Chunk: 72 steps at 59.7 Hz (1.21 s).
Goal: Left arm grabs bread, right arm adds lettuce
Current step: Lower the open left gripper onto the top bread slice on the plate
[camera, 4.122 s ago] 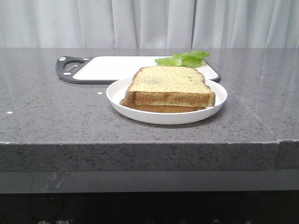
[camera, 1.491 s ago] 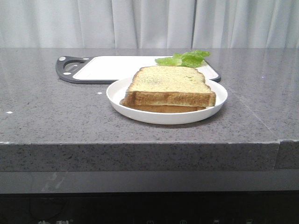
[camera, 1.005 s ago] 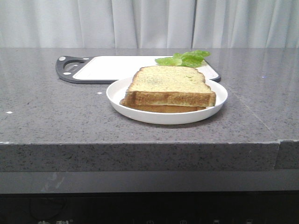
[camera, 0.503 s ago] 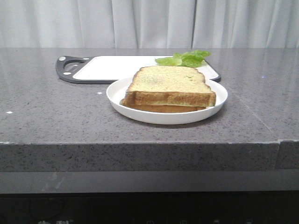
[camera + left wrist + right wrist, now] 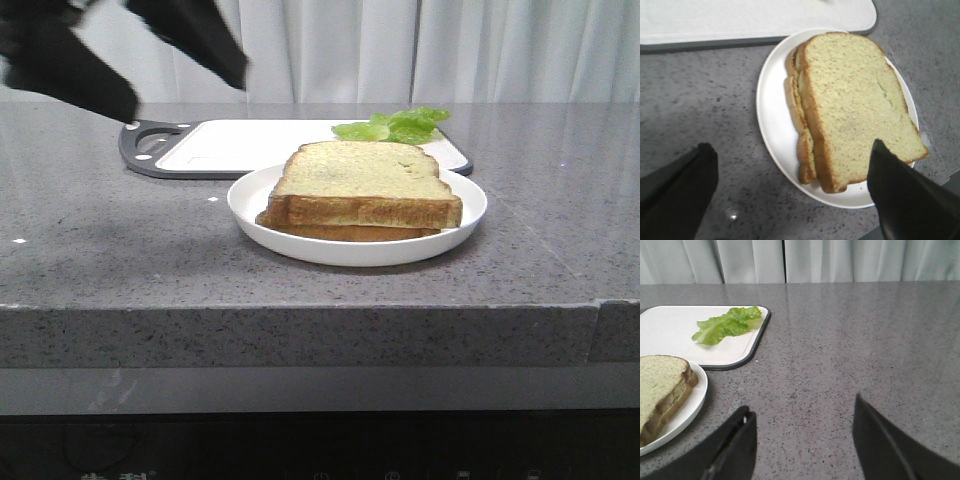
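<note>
The bread (image 5: 360,170) is the thick pale slice lying on a thinner tan slice (image 5: 350,233) on a white plate (image 5: 250,205). My left gripper (image 5: 183,95) is open and hangs above the table to the left of the plate, motion-blurred. In the left wrist view the left gripper (image 5: 790,147) stands wide open above the near edge of the bread (image 5: 855,110), touching nothing. The lettuce (image 5: 395,125) lies on the white cutting board (image 5: 240,140) behind the plate. My right gripper (image 5: 801,405) is open and empty over bare table, right of the plate (image 5: 690,410); the lettuce (image 5: 727,325) lies beyond it.
The cutting board has a dark rim and a handle (image 5: 145,145) at its left end. The grey stone table (image 5: 120,250) has its front edge near the camera. Curtains hang behind.
My left gripper has come into the front view at the upper left, where no arm showed before. The bread, plate and lettuce have not moved.
</note>
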{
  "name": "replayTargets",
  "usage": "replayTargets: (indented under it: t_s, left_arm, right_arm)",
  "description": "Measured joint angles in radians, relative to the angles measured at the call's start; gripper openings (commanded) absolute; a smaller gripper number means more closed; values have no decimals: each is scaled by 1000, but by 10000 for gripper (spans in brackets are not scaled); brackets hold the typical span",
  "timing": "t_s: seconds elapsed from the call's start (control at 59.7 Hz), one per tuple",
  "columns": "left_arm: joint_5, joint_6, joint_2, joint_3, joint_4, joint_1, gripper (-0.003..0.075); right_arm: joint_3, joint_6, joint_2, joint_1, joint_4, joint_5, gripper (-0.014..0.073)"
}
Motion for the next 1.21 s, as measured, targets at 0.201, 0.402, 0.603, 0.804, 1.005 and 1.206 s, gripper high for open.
replayTargets:
  t_s: [0.201,0.402,0.603,0.804,1.005,1.206]
  left_arm:
    - [54,0,171,-147,0,-52,599]
    - [82,0,281,-248,0,-77,599]
    - [95,0,341,-277,0,-77,592]
    - [95,0,352,-280,-4,-78,404]
    - [91,0,352,-281,-4,-78,182]
    - [85,0,352,-282,0,-78,-17]
  right_arm:
    - [0,0,0,0,0,2,447]
    - [0,0,0,0,0,2,447]
    - [0,0,0,0,0,2,447]
    - [0,0,0,0,-2,2,447]
    - [0,0,0,0,-2,2,447]
    - [0,0,0,0,-2,2,447]
